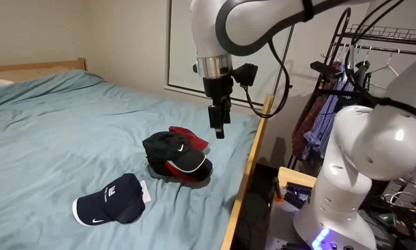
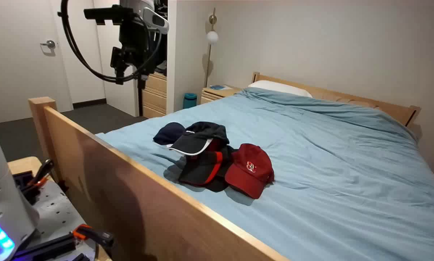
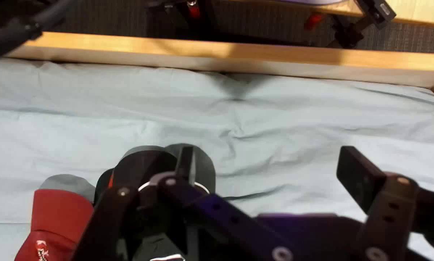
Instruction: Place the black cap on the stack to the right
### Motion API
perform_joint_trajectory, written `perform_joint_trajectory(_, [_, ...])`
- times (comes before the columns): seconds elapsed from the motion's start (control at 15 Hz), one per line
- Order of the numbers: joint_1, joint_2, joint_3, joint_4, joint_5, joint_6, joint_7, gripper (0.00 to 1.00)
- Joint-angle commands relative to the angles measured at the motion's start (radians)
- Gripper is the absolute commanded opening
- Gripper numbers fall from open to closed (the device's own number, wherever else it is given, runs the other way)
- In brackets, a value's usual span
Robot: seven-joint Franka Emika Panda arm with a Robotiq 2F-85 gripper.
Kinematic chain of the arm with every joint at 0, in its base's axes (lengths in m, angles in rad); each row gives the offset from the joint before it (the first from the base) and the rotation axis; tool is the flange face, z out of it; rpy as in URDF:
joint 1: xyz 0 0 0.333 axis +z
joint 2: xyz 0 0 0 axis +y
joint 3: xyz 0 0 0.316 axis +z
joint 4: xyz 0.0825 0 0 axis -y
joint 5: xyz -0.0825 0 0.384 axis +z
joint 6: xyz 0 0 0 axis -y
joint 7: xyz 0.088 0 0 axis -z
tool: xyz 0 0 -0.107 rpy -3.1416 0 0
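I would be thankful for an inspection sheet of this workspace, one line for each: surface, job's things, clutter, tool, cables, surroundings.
Surface: blue bedsheet, wrinkled.
Job's things: black cap with white swoosh, resting on top of the stack.
Clutter: navy cap with white logo, apart from the stack; red cap beside the stack; clamps near the robot base.
Tool: open above the bedsheet; nothing seen in its grasp.
Cables: black cable hangs in a loop, touching no cap.
Surroundings: wooden footboard between bedsheet and robot base; clothes hanging in the background.

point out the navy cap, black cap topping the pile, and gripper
Navy cap (image 1: 122, 198): in an exterior view, crown.
Black cap (image 1: 166, 145): in an exterior view, crown.
Gripper (image 3: 268, 166): in the wrist view, between fingertips.
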Motion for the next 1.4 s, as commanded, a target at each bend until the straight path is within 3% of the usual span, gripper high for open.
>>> perform_joint_trajectory(0.0, [0.012,0.001,-0.011,0.001,-0.004,-0.001,0.004,1.00])
perform_joint_trajectory(0.47, [0.012,0.001,-0.011,0.001,-0.004,-0.001,0.004,1.00])
perform_joint_trajectory(0.8, [0.025,0.252,-0.036,0.046,-0.071,0.362,-0.199,1.00])
perform_joint_trajectory(0.93, [0.030,0.351,-0.050,0.067,-0.078,0.454,-0.298,1.00])
perform_joint_trajectory(1.07, [0.025,0.411,-0.056,0.082,-0.087,0.467,-0.399,1.00])
perform_joint_trajectory(1.33, [0.011,0.427,-0.061,0.068,-0.182,0.361,-0.519,1.00])
